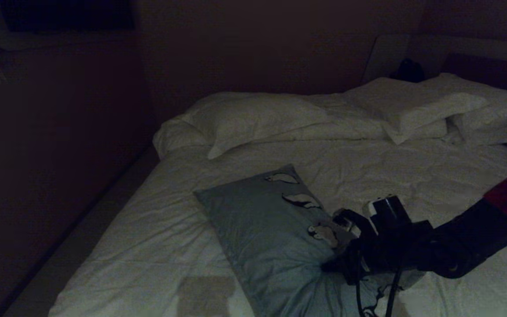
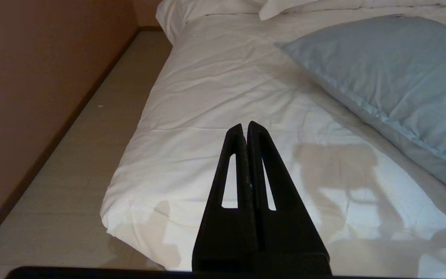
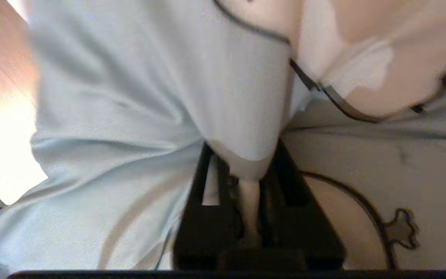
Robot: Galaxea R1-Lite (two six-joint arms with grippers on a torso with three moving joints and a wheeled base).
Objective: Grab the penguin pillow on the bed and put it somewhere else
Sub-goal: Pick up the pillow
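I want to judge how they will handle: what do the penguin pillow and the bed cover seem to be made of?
The penguin pillow: smooth woven fabric, probably cotton, matte; it bunches into soft folds where the right gripper pinches it. The bed cover: white quilted cloth, likely cotton or polyester, finely wrinkled, matte.

Open duvet [image 1: 412, 176] before white pillows [image 1: 412, 108]
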